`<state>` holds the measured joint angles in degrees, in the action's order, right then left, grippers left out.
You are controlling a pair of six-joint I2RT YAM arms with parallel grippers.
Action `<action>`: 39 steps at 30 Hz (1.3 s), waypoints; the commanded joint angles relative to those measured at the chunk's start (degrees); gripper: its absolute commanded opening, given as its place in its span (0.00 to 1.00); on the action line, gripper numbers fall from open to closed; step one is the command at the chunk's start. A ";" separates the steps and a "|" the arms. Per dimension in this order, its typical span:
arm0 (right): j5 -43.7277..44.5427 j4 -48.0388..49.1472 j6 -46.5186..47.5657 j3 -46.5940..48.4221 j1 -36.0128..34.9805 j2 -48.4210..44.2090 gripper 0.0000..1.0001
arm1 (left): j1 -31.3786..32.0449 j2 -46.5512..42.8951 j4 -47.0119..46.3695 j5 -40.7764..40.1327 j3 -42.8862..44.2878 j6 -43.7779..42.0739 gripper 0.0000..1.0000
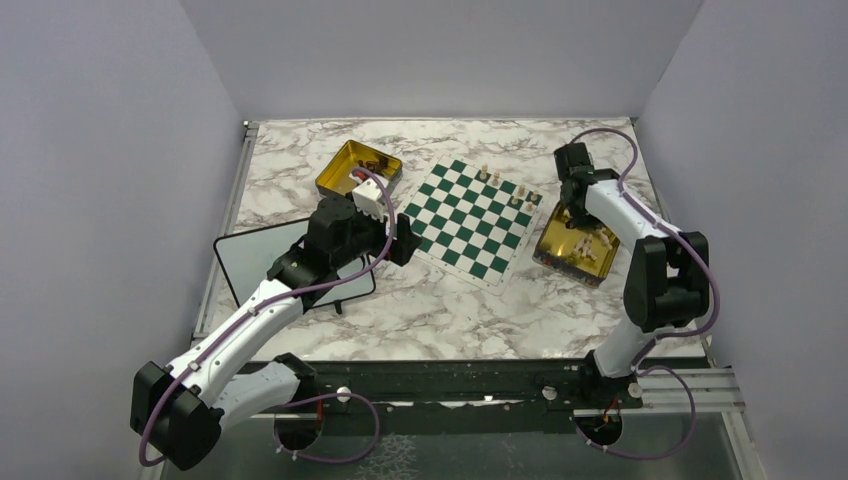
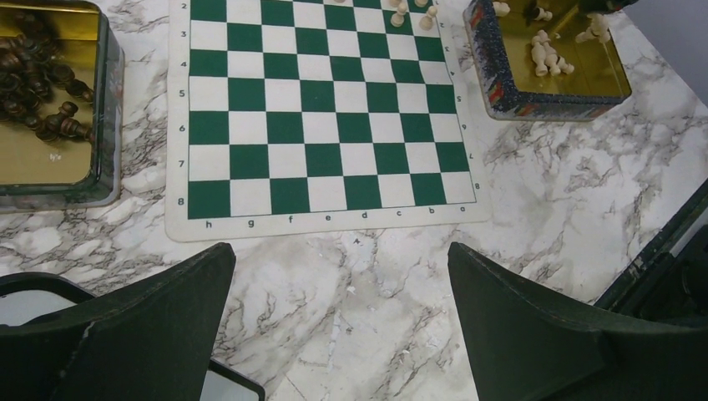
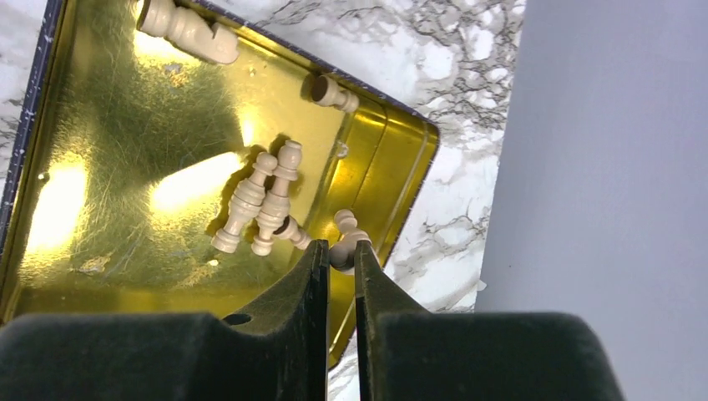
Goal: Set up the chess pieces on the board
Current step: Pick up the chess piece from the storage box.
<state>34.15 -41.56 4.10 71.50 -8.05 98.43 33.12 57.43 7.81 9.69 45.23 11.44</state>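
Beige piece (image 3: 346,240) between right claw (image 3: 341,250) tips

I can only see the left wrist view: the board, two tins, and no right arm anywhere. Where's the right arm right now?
Observer: The right gripper is above the tin holding the pale set, which sits on the right of the board in the top view.
Operator: Has it got anything?
Observer: Its fingers look pinched on one pale piece held up above the tin's floor.
Operator: And the board row that my frame cuts off?
Observer: Only a handful of standing pieces, all pale, line that edge.
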 commanded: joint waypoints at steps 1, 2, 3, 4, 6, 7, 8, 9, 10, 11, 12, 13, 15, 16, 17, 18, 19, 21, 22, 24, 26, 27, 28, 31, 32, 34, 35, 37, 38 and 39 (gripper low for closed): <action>2.52 -2.98 -3.25 2.49 -0.21 -3.99 0.01 | 0.18 -1.08 -0.03 -2.50 0.60 0.47 0.99; 2.01 -3.36 -3.75 2.84 -0.21 -4.64 0.01 | 0.16 -1.09 -0.46 -1.85 0.40 0.43 0.99; 1.42 -3.57 -3.90 3.11 -0.27 -5.29 0.01 | 0.17 -1.09 -0.75 -1.11 0.34 0.59 0.99; 0.67 -3.80 -4.71 3.38 -0.22 -5.93 0.01 | 0.18 -1.09 -1.01 -0.71 0.36 0.93 0.99; -0.31 -4.38 -6.46 4.12 -0.21 -7.30 0.01 | 0.19 -0.99 -1.42 0.07 0.53 1.76 0.98; -0.84 -4.74 -6.90 4.54 -0.21 -8.03 0.01 | 0.18 -0.80 -1.60 0.63 0.74 2.27 0.97; -1.63 -5.10 -7.45 4.98 -0.22 -8.77 0.01 | 0.19 -0.48 -1.84 1.36 1.12 2.86 0.97; -2.58 -5.25 -7.92 5.45 -0.27 -9.51 0.01 | 0.18 -0.20 -2.01 2.29 1.54 3.41 0.96; -3.93 -5.24 -8.05 5.79 -0.22 -10.42 0.01 | 0.18 0.17 -2.32 3.40 1.93 4.05 0.95; -5.20 -5.12 -8.13 6.10 -0.21 -11.22 0.01 | 0.19 0.66 -2.61 4.54 2.50 4.68 0.94; -6.57 -5.07 -8.99 6.37 -0.21 -12.11 0.01 | 0.14 1.22 -3.03 5.57 3.00 5.66 0.93; -8.83 -4.61 -9.55 6.38 -0.21 -13.06 0.01 | 0.13 1.89 -3.47 6.45 3.54 6.57 0.92; -14.23 -3.37 -10.65 6.36 -0.21 -14.97 0.01 | 0.17 3.59 -4.55 8.00 4.48 8.86 0.89; -17.20 -2.54 -11.55 6.36 -0.21 -15.81 0.01 | 0.17 4.44 -5.56 9.35 4.85 9.87 0.88; -20.08 -1.82 -12.52 6.26 -0.21 -16.59 0.01 | 0.12 5.21 -6.66 10.58 5.17 10.93 0.87; -23.24 -0.94 -13.33 6.20 -0.21 -17.25 0.01 | 0.17 6.03 -7.42 11.63 5.47 11.96 0.86; -26.42 -0.17 -14.32 6.11 -0.21 -17.76 0.01 | 0.22 6.87 -9.15 12.73 5.93 12.89 0.84; -32.76 1.84 -16.03 5.83 -0.21 -18.74 0.01 | 0.18 8.53 -11.15 14.43 7.05 14.30 0.82; -35.83 2.96 -16.97 5.46 -0.21 -19.42 0.01 | 0.23 9.35 -11.91 14.99 7.71 14.77 0.81; -41.84 5.91 -18.88 4.40 -0.23 -20.55 0.01 | 0.27 10.91 -13.63 15.57 8.57 15.32 0.80; -46.68 8.78 -20.82 3.14 -0.30 -21.66 0.01 | 0.27 12.18 -16.35 15.98 8.58 15.76 0.80; -48.65 10.10 -21.80 2.46 -0.29 -22.18 0.01 | 0.27 12.73 -17.86 16.64 8.51 15.88 0.80; -50.73 11.73 -22.49 1.75 -0.34 -22.66 0.00 | 0.27 13.20 -19.90 17.74 8.31 15.49 0.79; -56.74 15.93 -25.50 -0.69 -0.24 -23.85 0.01 | 0.68 13.70 -26.16 22.25 6.97 11.74 0.79; -58.85 17.35 -26.76 -1.57 -0.28 -24.12 0.01 | 0.85 14.06 -27.09 23.59 6.86 9.00 0.80; -63.45 20.99 -29.55 -3.84 -0.35 -24.73 0.01 | 1.04 15.06 -27.41 26.27 7.33 2.77 0.80; -65.46 22.85 -31.02 -5.05 -0.34 -25.11 0.01 | 1.00 15.59 -27.37 27.08 7.51 0.03 0.80; -68.45 25.90 -33.47 -7.15 -0.35 -25.74 0.01 | 1.02 16.87 -27.24 26.76 8.14 -2.85 0.78; -69.53 27.99 -34.97 -8.60 -0.43 -26.15 0.01 | 1.04 17.61 -27.24 26.61 8.77 -3.05 0.75; -70.29 29.42 -36.02 -9.74 -0.47 -26.52 0.01 | 1.04 18.35 -27.31 26.74 9.54 -3.09 0.71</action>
<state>-26.22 -22.06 -24.99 65.43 -8.19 74.26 33.89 72.97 -16.10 32.53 52.07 15.86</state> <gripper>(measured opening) 0.154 0.770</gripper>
